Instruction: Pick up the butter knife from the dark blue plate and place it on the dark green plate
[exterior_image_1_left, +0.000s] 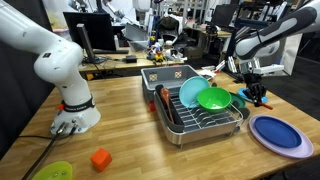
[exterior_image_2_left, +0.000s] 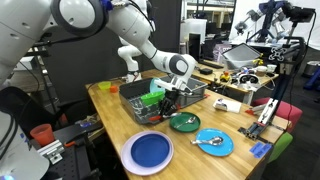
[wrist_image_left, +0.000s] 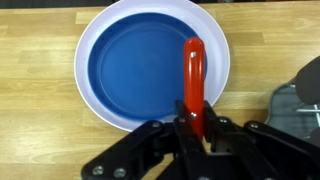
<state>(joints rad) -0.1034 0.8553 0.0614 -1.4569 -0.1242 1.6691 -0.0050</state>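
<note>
Wrist view shows my claw (wrist_image_left: 195, 122) closed tight near the middle of the knife (wrist_image_left: 192, 70). The red handle sticks out ahead of the fingers, over the blue plate (wrist_image_left: 92, 60), and seems to be lifted clear of it. In an exterior view the green plate (exterior_image_2_left: 184, 122) lies on the table, low and near the claw. The rack (exterior_image_2_left: 150, 102) is close by the claw and a teal dish (exterior_image_2_left: 213, 142) lies beyond the green plate. I think the grip is the weak point: the knife is thin and held near its middle only, so a quick turn could make it pivot or slip out. A free end could also catch the rack on the way. If I let go too high, it may bounce out of the green plate toward the teal dish.
</note>
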